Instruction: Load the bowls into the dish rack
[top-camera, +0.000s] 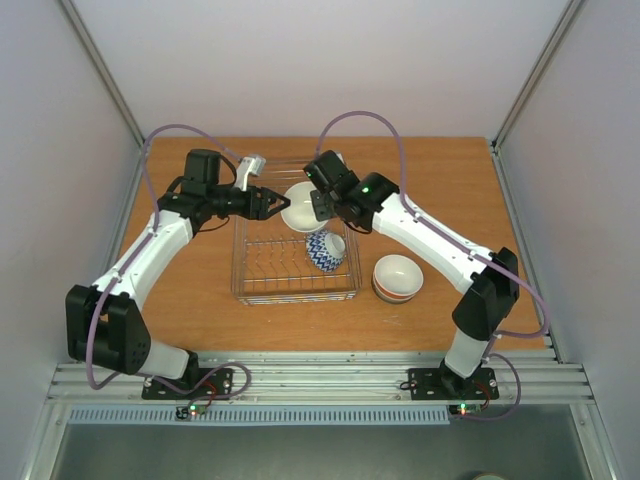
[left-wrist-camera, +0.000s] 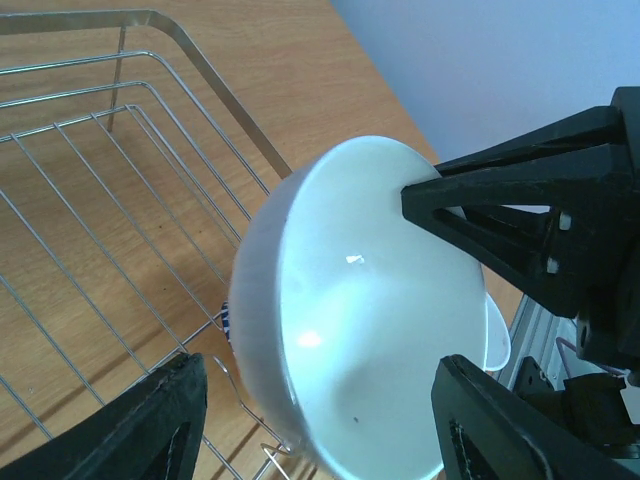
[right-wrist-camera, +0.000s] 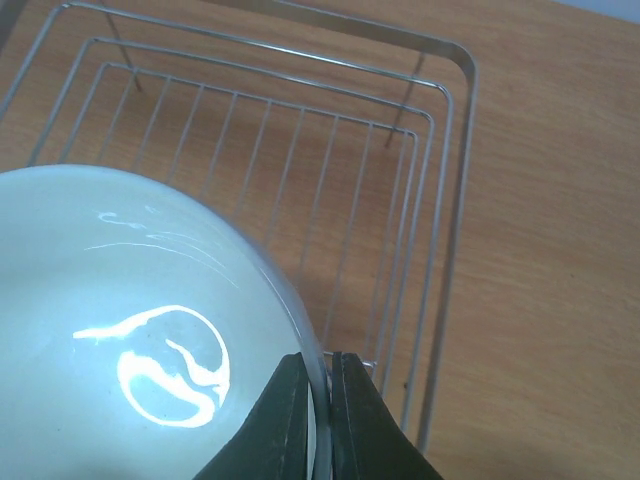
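- Bowl check: the white bowl (top-camera: 298, 208) hangs tilted over the far end of the rack (top-camera: 295, 296). I can't tell if it touches the wires.
- My right gripper (top-camera: 318, 206) is nipped tight on the bowl's rim, one finger inside and one outside. That's a thin edge pinch, nothing more.
- My left gripper (top-camera: 272, 203) is spread wide and holds nothing. It sits over the rack's far-left part, just beside the bowl, with its fingers flanking the bowl's lower edge.
- The zigzag bowl (top-camera: 325, 250) lies on its side in the rack's near-right part. The striped bowl (top-camera: 397, 278) sits on the table (top-camera: 200, 290) just right of the rack, not loaded yet.
- Risk: the glazed rim slips or pivots in the thin pinch, and the bowl drops onto the wires or rolls into the zigzag bowl.
- Risk: my left fingers are close enough to bump the bowl and lever it out of the right grip.
- Risk: if I let go while the bowl is tilted and not seated, it could tip over the rack's low far wall.
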